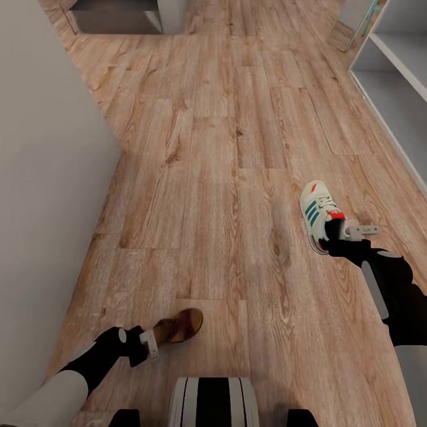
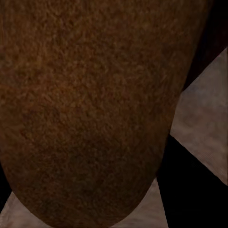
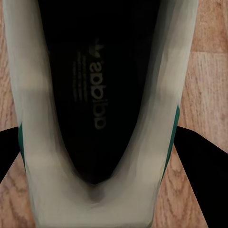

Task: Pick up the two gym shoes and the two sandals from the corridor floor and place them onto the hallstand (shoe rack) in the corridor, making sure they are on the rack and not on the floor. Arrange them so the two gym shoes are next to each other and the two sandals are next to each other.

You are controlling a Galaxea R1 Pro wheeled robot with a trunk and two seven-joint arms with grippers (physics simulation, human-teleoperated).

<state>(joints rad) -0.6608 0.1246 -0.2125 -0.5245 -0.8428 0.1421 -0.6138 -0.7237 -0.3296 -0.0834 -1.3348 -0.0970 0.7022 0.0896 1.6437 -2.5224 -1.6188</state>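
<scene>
A white gym shoe (image 1: 318, 209) with green stripes and a red-orange tongue is at the right of the head view over the corridor floor (image 1: 225, 178). My right gripper (image 1: 335, 232) is shut on its heel. In the right wrist view the shoe's dark insole (image 3: 95, 95) sits between my black fingers (image 3: 199, 164). One brown sandal (image 1: 179, 325) is near my base, with my left gripper (image 1: 153, 344) shut on its back end. Its brown leather (image 2: 85, 109) crowds the left wrist view. The hallstand (image 1: 396, 71) stands at the right edge. The other gym shoe and sandal are out of view.
A pale wall (image 1: 47, 178) runs along the left, its corner jutting into the corridor. A grey unit (image 1: 118, 15) stands at the far end, and a teal-legged object (image 1: 365, 24) is beyond the hallstand. My base (image 1: 212, 403) is at the bottom edge. Bare planks stretch ahead.
</scene>
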